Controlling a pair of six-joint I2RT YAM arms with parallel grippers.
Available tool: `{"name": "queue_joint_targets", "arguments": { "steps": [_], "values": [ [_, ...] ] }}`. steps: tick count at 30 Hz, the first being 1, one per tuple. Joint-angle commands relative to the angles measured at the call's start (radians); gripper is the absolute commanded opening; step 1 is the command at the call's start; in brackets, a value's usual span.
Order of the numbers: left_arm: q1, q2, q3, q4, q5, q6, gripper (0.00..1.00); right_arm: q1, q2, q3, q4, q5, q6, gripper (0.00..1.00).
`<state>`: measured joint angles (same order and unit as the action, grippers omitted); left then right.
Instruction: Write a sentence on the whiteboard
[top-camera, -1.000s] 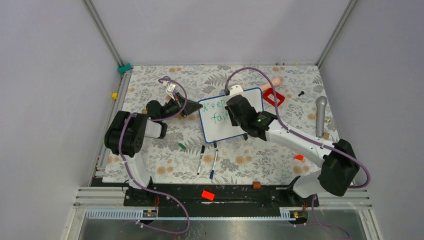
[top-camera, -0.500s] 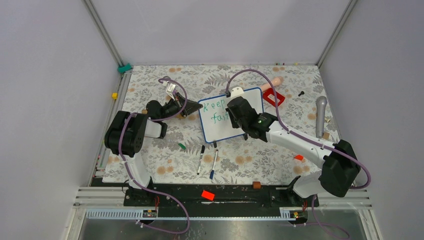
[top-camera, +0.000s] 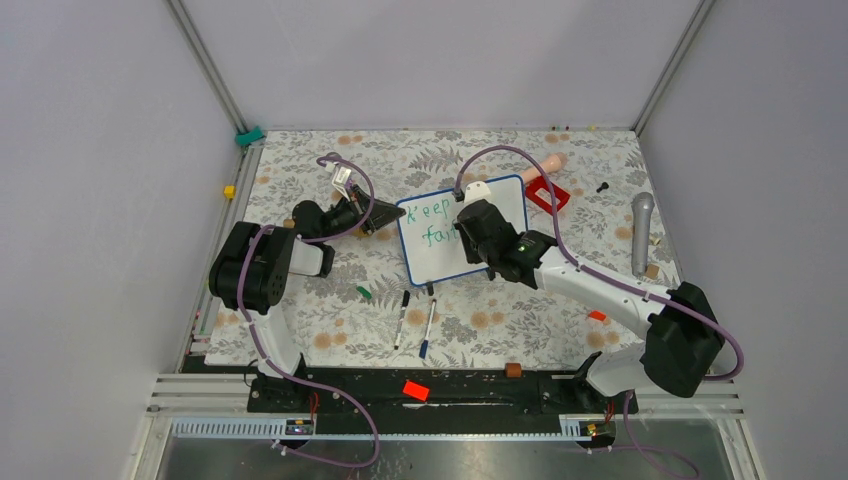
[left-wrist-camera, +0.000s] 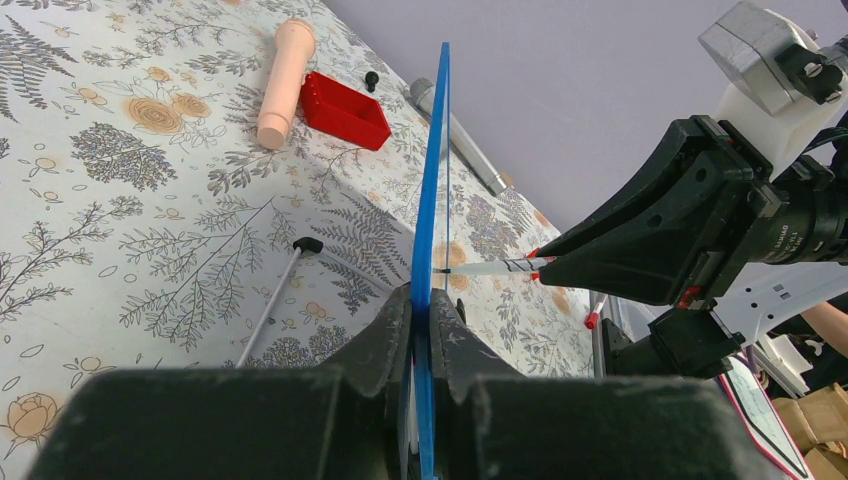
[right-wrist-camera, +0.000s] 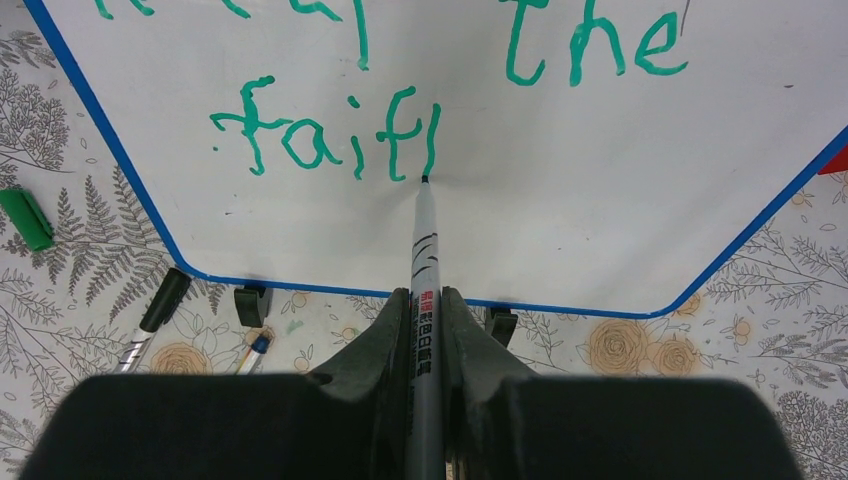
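The whiteboard (top-camera: 440, 255) stands upright on two short black feet, its blue rim (left-wrist-camera: 432, 200) seen edge-on in the left wrist view. My left gripper (left-wrist-camera: 424, 300) is shut on the board's left edge. My right gripper (right-wrist-camera: 424, 295) is shut on a grey marker (right-wrist-camera: 424, 250), and the marker's tip touches the board at the foot of a fresh upright stroke. The sentence (right-wrist-camera: 330, 140) is in green: "Keep the" on top, and below it "fait" followed by that stroke. In the top view the right gripper (top-camera: 468, 222) hides the right end of the writing.
Two markers (top-camera: 402, 318) (top-camera: 428, 327) and a green cap (top-camera: 364, 293) lie in front of the board. Behind it sit a red box (top-camera: 548, 195) and a pale handle (top-camera: 545, 167). A grey microphone (top-camera: 641, 232) lies at the right.
My right gripper has shifted slightly down the board. The left arm and the board have stayed still.
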<state>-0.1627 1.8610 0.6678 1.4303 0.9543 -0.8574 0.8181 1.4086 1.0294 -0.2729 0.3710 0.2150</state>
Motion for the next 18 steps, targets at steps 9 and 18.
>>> {"name": "queue_joint_targets", "arguments": {
  "steps": [9,18],
  "values": [
    [-0.008,-0.004,0.012,0.048,0.044,0.046,0.00,-0.013,-0.011,0.004,0.001,0.010,0.001,0.00],
    [-0.007,-0.004,0.013,0.047,0.045,0.046,0.00,-0.014,0.005,0.052,-0.007,0.016,-0.022,0.00]
  ]
}}
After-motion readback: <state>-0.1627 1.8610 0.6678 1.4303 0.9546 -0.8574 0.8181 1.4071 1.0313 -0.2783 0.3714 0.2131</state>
